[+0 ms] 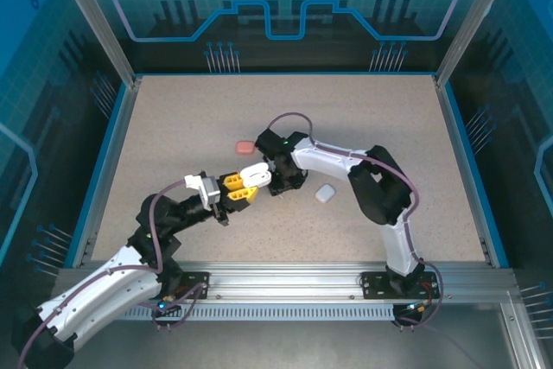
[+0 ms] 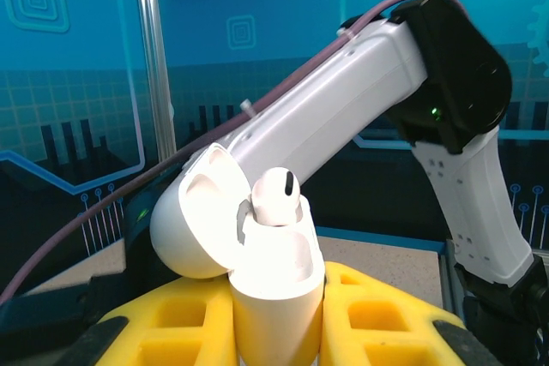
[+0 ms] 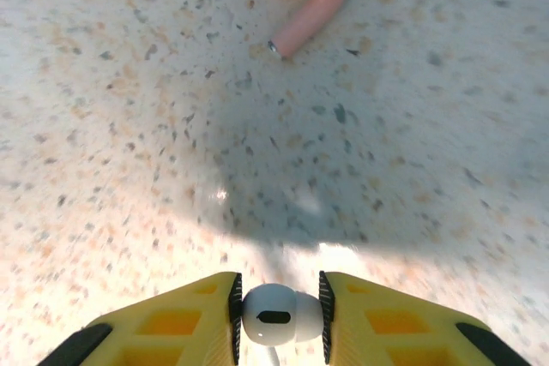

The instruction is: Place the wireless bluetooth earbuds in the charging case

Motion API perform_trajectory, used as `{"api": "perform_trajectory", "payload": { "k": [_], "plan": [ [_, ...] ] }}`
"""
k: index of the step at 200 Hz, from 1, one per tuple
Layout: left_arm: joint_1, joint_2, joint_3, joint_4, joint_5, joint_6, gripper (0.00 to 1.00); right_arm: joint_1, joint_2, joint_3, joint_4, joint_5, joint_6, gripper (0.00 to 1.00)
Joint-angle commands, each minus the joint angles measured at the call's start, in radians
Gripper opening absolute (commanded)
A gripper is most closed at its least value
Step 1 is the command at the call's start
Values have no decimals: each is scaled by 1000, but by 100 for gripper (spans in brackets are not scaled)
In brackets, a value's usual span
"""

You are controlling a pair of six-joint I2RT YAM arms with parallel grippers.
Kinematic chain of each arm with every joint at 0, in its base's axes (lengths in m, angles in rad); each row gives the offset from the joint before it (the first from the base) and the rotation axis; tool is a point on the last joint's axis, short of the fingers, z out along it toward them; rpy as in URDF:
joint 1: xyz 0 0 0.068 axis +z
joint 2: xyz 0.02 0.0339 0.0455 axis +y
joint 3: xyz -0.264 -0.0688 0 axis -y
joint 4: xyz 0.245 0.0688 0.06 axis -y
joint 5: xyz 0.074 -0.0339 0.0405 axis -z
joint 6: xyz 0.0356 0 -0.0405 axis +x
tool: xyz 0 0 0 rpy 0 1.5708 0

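Your left claw (image 2: 276, 325) is clenched on the case (image 2: 283, 256). Its yellow fingers press the lower body from both sides, and the case stands upright between them. The lid (image 2: 193, 222) is swung open to the left. A seated bud (image 2: 276, 195), white, rests in the case with its head standing above the rim. Your right claw (image 3: 276, 308) is closing on a white bud (image 3: 279, 318), which is between the two yellow fingers. In the top view the two claws meet over the middle of the worktop (image 3: 129, 126), with the right claw just beside the open case. The right arm (image 2: 343, 100) rises behind the case in the left wrist view. Ahead of the right claw a salmon bud (image 3: 310, 2) lies on the speckled worktop, apart from the fingers, with its stem pointing toward the claw. A pale case (image 1: 325, 193) lies closed on the worktop near the right arm. A small salmon item (image 1: 244, 145) lies beyond the claws; from above you cannot tell whether it is a case or a bud.
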State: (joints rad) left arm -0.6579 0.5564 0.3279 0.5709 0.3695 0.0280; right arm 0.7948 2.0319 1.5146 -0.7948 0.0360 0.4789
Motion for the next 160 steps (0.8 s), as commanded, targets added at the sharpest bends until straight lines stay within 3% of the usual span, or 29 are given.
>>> {"api": "perform_trajectory", "payload": {
  "k": [1,72,107,160],
  "plan": [
    [-7,18,-2,11,-27,7,1,-25,-166,-51,65,18,14,30],
    [-11,181,33,122,-23,-33,0,-82,-588,-251,155,180,31,30],
    [-26,271,40,209,-36,-39,0,-132,-817,-328,198,183,32,30],
    [-66,471,88,355,-71,-35,0,-116,-1078,-421,378,97,3,29]
  ]
}}
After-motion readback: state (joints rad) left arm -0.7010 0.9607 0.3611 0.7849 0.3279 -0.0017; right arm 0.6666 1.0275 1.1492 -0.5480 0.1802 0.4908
